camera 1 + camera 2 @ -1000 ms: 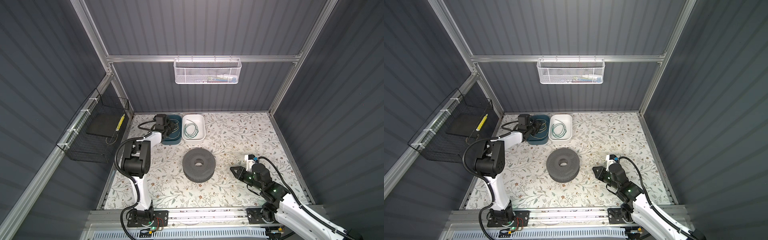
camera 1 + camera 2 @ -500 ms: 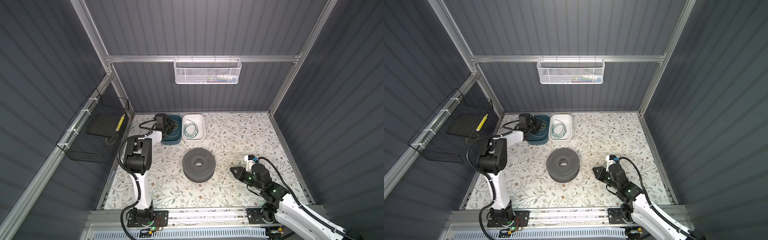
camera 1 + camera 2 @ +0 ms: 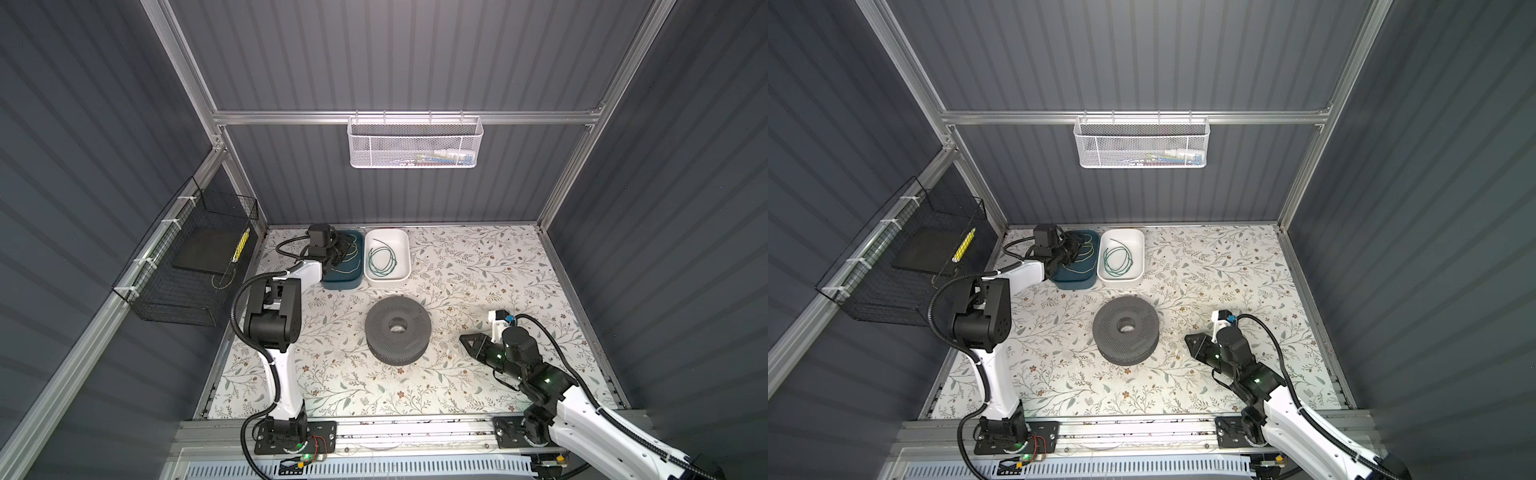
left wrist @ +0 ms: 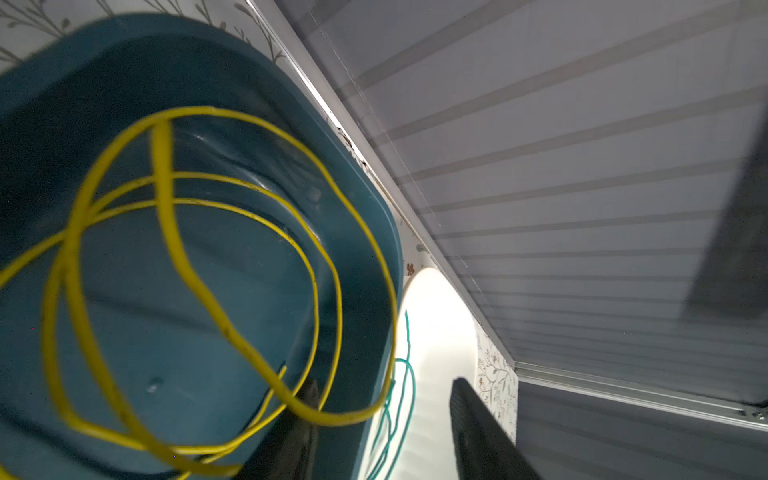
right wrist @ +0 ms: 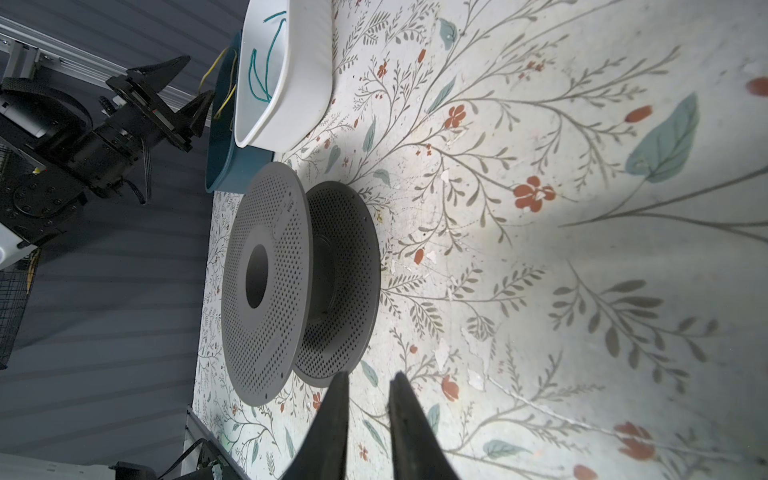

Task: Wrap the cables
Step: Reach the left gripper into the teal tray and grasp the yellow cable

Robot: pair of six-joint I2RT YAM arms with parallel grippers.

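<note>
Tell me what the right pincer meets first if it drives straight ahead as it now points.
Most likely the grey spool: the right pincer points at its side with nothing between them, though its height against the rim is hard to judge.

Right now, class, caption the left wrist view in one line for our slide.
Open left gripper at the yellow cable coiled in the teal bin; green cable in the white bin alongside.

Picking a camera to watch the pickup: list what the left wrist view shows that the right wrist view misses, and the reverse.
Left wrist only: the yellow cable's whole coil. Right wrist only: the grey perforated spool, nothing wound on it, and the right tool, holding nothing. Both: the blue bin, the white bin with the green cable, some yellow cable, and the left tool, open.
</note>
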